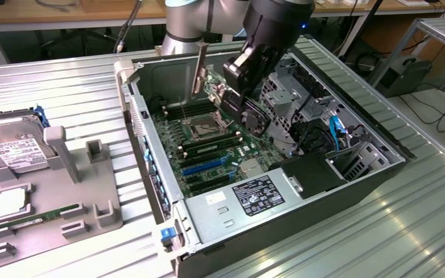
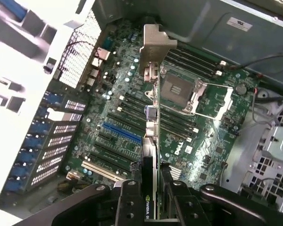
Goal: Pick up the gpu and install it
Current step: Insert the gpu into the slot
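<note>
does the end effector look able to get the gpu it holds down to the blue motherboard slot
Probably yes: the end effector grips the gpu edge-on above the open case, and the blue slot looks bare, with no cable or card crossing it.

Exterior view: off arm, high, oblique downward look at open computer case (image 1: 146, 139) on slatted desk (image 1: 60, 92); mid range, whole case in frame. Wrist view: close, faces down into case, past gripper (image 2: 153, 190) and edge of gpu (image 2: 151, 136) clamped in it. Shared: motherboard (image 1: 207, 152) (image 2: 217, 141), CPU socket (image 1: 204, 124) (image 2: 179, 92), blue slot (image 1: 201, 168) (image 2: 121, 133).
</note>
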Robot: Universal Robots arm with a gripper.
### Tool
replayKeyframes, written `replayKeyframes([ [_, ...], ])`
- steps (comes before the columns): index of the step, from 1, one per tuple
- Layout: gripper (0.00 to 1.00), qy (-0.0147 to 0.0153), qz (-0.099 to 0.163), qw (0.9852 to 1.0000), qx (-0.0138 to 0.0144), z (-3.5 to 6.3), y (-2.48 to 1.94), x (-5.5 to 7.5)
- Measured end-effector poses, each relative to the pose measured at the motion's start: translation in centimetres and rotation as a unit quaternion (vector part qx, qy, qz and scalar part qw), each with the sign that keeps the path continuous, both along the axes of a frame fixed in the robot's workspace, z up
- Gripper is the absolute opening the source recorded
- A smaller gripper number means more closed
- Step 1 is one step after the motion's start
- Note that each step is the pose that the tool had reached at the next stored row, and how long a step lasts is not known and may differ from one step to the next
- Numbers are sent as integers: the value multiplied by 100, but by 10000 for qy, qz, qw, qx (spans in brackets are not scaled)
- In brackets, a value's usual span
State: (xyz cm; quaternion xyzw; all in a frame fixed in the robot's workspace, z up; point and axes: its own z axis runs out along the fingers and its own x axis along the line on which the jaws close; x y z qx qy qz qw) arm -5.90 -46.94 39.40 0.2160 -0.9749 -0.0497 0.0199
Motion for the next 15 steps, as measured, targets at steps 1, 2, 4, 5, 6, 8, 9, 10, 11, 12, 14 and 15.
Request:
replayKeyframes([
  [1, 26, 0, 115, 9999, 0, -8, 0, 0],
  [2, 26, 0, 221, 9998, 0, -15, 0, 0],
  [4, 26, -1, 403, 9992, 0, -28, 0, 0],
  [5, 26, -1, 493, 9988, 0, -35, 0, 0],
  [6, 26, -1, 678, 9977, 0, -50, 0, 0],
  [8, 26, -1, 890, 9960, -1, -66, 0, 0],
  [9, 26, -1, 1026, 9947, 0, -78, 0, 0],
  [10, 26, -1, 1161, 9932, 0, -91, 0, 0],
  [11, 26, -1, 1282, 9917, 0, -103, 0, 0],
  [12, 26, -1, 1391, 9903, 1, -112, 0, 0],
  [14, 26, -2, 1614, 9869, 5, -137, 0, 0],
  [15, 26, -2, 1713, 9852, 7, -146, 0, 0],
])
